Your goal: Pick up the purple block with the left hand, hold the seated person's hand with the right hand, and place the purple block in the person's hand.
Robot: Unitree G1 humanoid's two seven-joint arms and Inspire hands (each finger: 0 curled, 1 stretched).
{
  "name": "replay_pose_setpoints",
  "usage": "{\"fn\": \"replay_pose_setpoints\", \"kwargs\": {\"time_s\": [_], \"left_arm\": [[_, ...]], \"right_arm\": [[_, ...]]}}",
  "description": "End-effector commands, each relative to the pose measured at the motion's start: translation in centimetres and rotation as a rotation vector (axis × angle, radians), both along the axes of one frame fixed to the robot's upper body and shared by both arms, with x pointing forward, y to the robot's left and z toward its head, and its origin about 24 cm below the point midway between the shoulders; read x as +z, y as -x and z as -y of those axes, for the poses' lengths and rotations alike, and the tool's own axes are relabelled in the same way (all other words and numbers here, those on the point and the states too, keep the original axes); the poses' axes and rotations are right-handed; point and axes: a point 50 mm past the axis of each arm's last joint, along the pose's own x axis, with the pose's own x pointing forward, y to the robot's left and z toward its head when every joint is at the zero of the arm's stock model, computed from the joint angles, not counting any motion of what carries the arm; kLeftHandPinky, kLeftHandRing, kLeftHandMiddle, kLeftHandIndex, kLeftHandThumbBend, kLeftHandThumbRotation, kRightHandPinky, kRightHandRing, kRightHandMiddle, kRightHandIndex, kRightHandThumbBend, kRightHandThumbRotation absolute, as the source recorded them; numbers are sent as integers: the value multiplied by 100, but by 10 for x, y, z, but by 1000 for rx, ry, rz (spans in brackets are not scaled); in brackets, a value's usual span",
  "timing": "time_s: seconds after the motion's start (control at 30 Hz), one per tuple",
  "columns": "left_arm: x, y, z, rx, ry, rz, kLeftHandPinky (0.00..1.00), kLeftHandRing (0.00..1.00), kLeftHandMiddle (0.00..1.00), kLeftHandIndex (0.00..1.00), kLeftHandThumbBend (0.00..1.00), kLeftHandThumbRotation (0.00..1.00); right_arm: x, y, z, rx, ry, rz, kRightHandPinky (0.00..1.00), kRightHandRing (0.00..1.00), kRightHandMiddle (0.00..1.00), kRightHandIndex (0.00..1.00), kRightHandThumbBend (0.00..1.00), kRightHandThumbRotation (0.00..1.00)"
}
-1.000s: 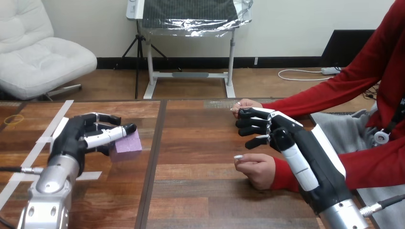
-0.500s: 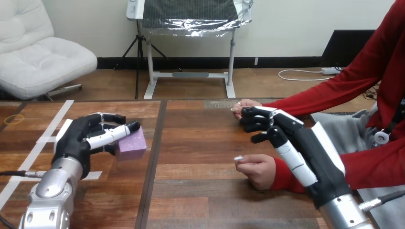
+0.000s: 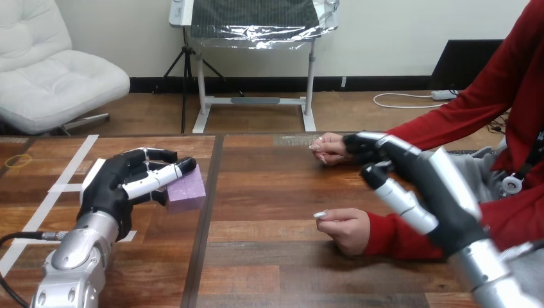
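White tape strips (image 3: 80,157): they lie flat on the far left of the table and run slantwise from the upper left towards the lower left corner of the frame.
My left hand (image 3: 119,186): it sits at the middle left of the frame, at the end of my silver forearm, which rises from the lower left corner. Its fingers and thumb are curled round the block and grip it.
Purple rectangular block (image 3: 188,190): it is just right of my left hand, pinched between the thumb on top and the fingers behind. It is tilted a little and is held close to the dark seam in the table. It is clear of the wood.
Brown wooden plank table (image 3: 269,192): its bare boards fill the middle of the frame between my two hands.
Person's upper hand (image 3: 328,148): it is right of centre and rests on the table at the end of a red sleeve, loosely closed.
Person's lower hand (image 3: 344,228): it is nearer the bottom of the frame, resting on the table in a loose fist, also in a red sleeve.
My right hand (image 3: 417,173): it is at the right of the frame, over the red sleeve and just beside the wrist of the person's upper hand. It is open, not closed on that wrist.
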Motion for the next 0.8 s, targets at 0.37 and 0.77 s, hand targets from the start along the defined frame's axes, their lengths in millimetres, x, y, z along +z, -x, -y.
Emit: {"fn": "replay_pose_setpoints", "kwargs": {"time_s": [0.37,0.77], "left_arm": [[25,-6,4,-8,48,92,25,31,38,43,44,0],[27,-5,4,-24,35,100,24,31,38,42,44,0]], "right_arm": [[38,-35,26,-33,174,138,72,82,83,83,83,93],[46,-53,39,-17,340,114,70,83,86,84,94,79]]}}
